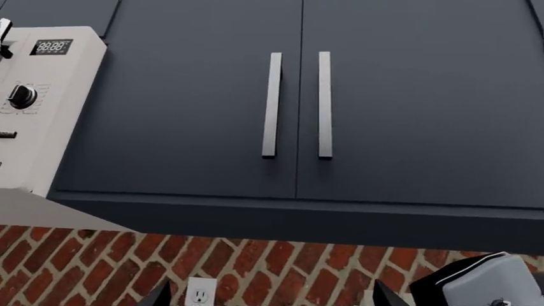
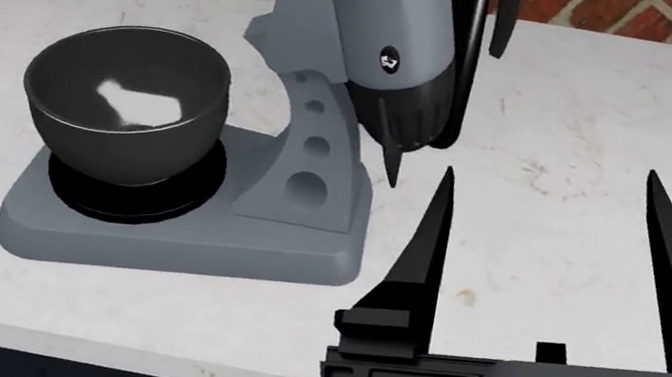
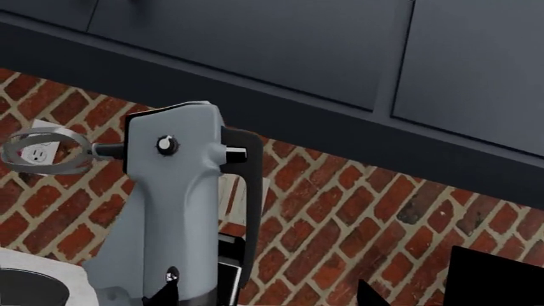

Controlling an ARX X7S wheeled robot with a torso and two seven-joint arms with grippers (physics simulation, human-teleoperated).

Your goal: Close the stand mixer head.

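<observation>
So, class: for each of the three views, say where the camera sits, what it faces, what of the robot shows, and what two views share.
Head: looks down on the counter at the mixing bowl and raised stand mixer head; right gripper shows.
Left wrist: faces up at wall cabinets; fingertips peek in.
Right wrist: faces the mixer head, whisk, brick wall.
Shared: both wrist views show brick and cabinets.

The right gripper (image 2: 547, 207) fills the lower right of the head view, its two long black fingers (image 2: 423, 253) pointing up the frame and spread wide apart (nothing between them). The left gripper (image 2: 449, 75) does not show in the head view; whether its fingers are parted I cannot tell.
</observation>
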